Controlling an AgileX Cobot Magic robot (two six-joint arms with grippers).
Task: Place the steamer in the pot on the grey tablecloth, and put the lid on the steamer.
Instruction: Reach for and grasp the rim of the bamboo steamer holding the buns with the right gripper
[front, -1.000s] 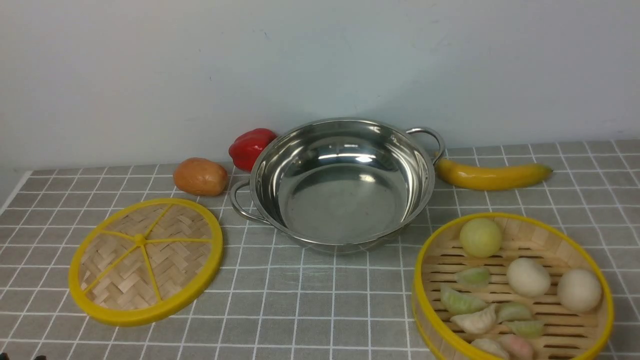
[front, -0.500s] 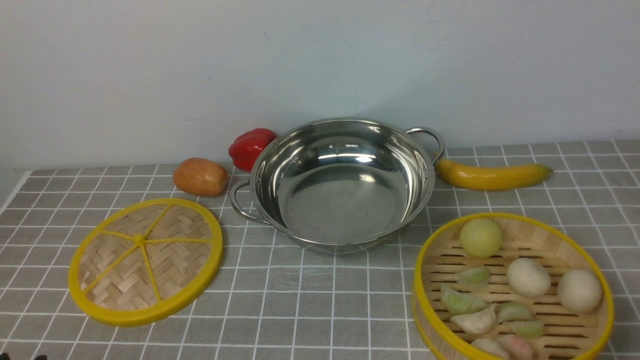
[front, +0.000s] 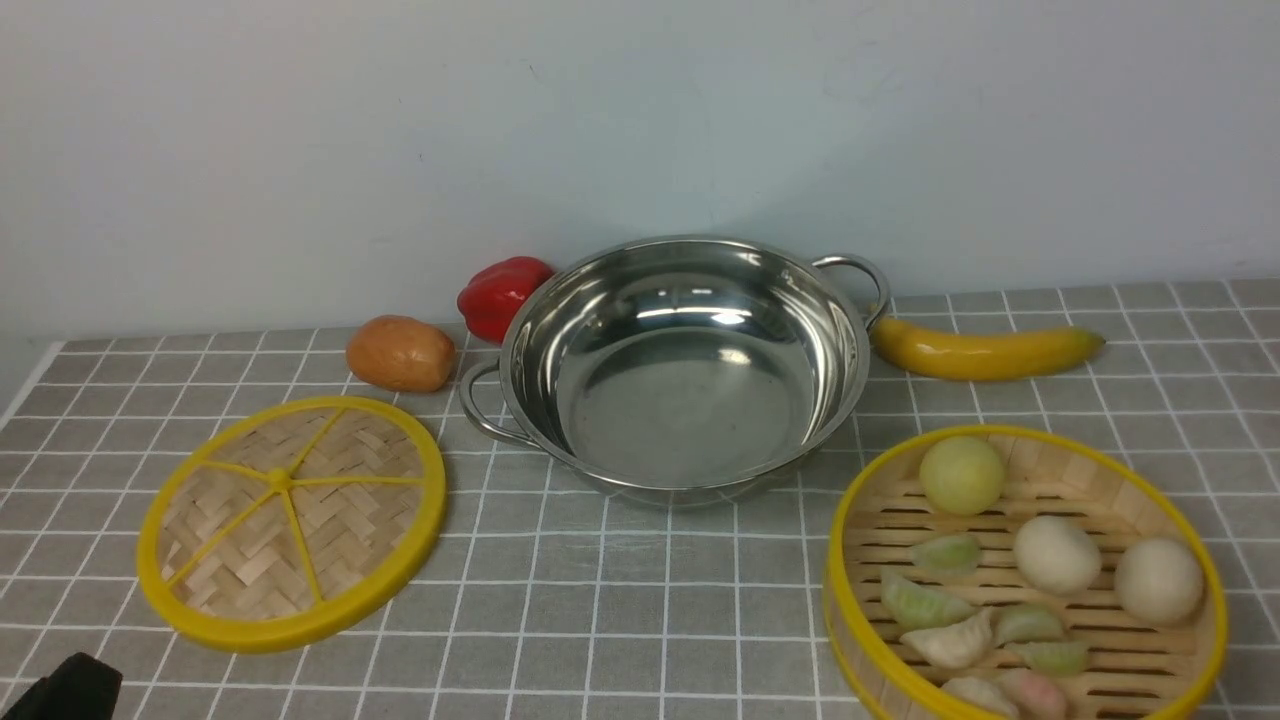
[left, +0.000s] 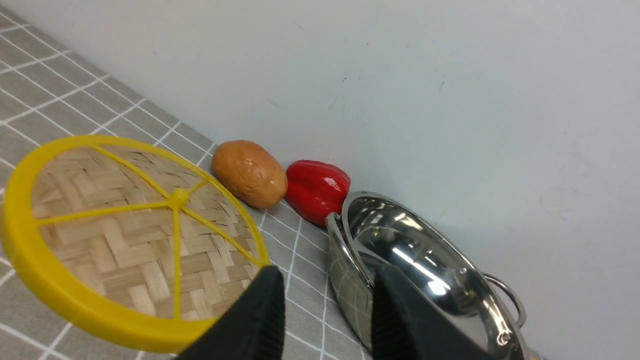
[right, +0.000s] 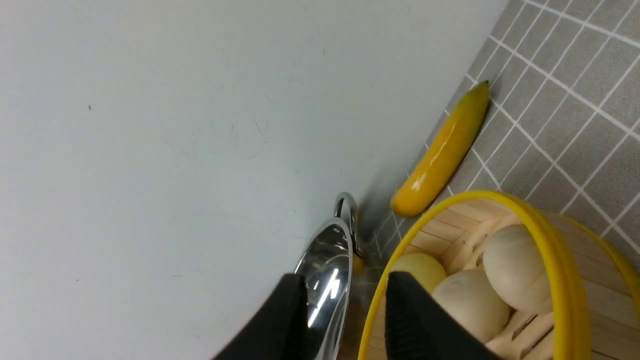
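Observation:
The steel pot (front: 680, 370) stands empty at the middle back of the grey tablecloth (front: 640, 600). The flat woven lid (front: 290, 520) lies on the cloth to its left. The steamer (front: 1060, 470) stands at the front right, holding buns and dumplings. A black part of my left gripper (front: 60, 690) shows in the front view's lower left corner. In the left wrist view the left gripper (left: 327, 280) is open and empty, between the lid (left: 130, 240) and the pot (left: 425, 260). My right gripper (right: 345, 285) is open and empty, high above the table, short of the steamer and the pot (right: 325, 275).
A potato (front: 400, 352) and a red pepper (front: 500, 295) lie behind the lid, left of the pot. A banana (front: 985, 350) lies right of the pot, behind the steamer. A pale wall closes the back of the table.
The black part of my left gripper has risen further into the front view's lower left corner. The pot, lid and steamer have not moved.

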